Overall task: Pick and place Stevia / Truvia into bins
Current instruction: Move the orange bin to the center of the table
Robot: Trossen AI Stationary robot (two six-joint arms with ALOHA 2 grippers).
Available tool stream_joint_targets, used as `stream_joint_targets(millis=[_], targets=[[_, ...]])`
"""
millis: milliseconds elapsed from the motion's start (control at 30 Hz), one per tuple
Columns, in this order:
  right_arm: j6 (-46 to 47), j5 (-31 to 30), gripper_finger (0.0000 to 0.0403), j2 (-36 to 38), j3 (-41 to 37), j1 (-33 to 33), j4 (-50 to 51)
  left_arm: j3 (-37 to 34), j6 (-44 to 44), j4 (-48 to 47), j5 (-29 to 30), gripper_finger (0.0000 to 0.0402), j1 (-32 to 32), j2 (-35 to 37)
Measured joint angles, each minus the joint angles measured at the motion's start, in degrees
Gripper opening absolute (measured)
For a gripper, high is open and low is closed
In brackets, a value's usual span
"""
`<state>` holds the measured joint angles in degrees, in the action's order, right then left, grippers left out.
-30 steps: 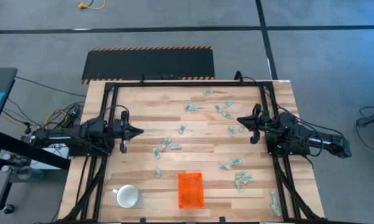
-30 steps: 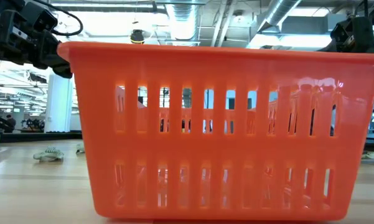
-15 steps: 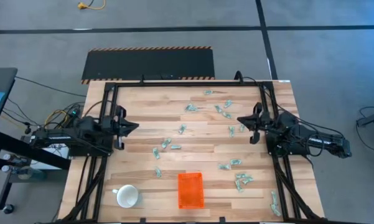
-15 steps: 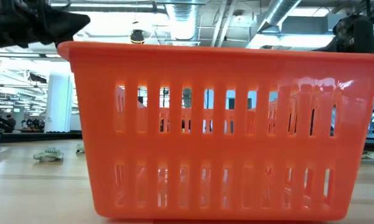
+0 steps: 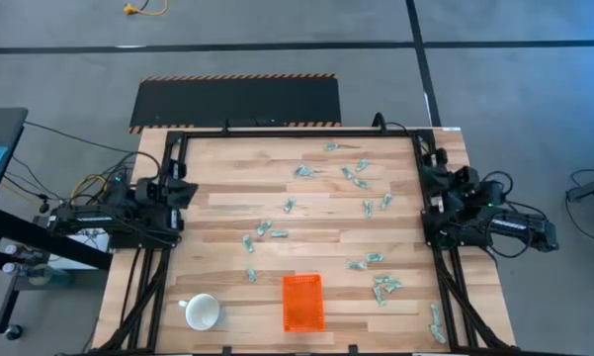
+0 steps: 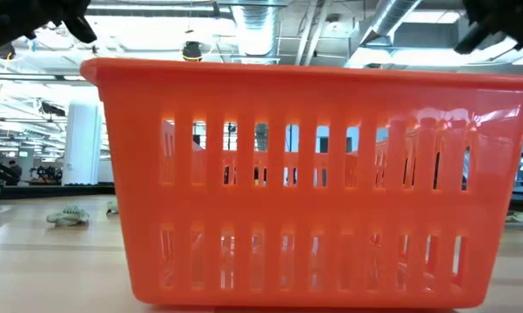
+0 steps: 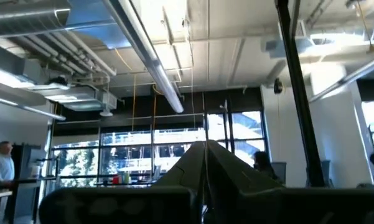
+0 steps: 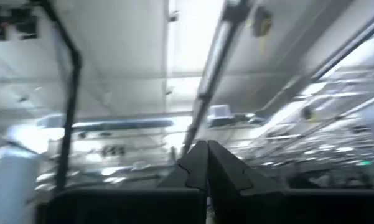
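A light wooden plank table (image 5: 227, 198) carries everything. Near its front edge an orange bin (image 5: 302, 302) stands on the boards. A white mug (image 5: 202, 312) lies just left of the bin. Pale green sachets (image 5: 351, 173) lie scattered behind the bin and to its right, most of them well apart from it, a few close by.

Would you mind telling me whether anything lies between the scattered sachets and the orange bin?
Nothing visible does. Bare wood separates the small pale green paper sachets from the slotted bright orange plastic bin; the white mug sits off to one side.
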<state>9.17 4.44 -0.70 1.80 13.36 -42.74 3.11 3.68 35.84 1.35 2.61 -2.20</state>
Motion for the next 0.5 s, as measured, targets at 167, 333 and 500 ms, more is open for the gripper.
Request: stream_joint_targets(millis=[167, 333, 500], targets=[[4.76, 8.39, 0.0, -6.29, 6.55, -2.43, 11.93, 1.49, -3.77, -6.81, 0.19, 0.0006, 0.0, 0.0], [4.47, 1.78, 0.0, -22.18, 15.47, -6.13, 28.52, 1.62, -5.61, -13.36, 0.49, 0.0006, 0.0, -0.02], [4.3, 1.27, 0.0, -40.62, 27.57, -11.5, 38.65, 1.62, -6.38, -16.46, 0.62, 0.0006, 0.0, -0.04]])
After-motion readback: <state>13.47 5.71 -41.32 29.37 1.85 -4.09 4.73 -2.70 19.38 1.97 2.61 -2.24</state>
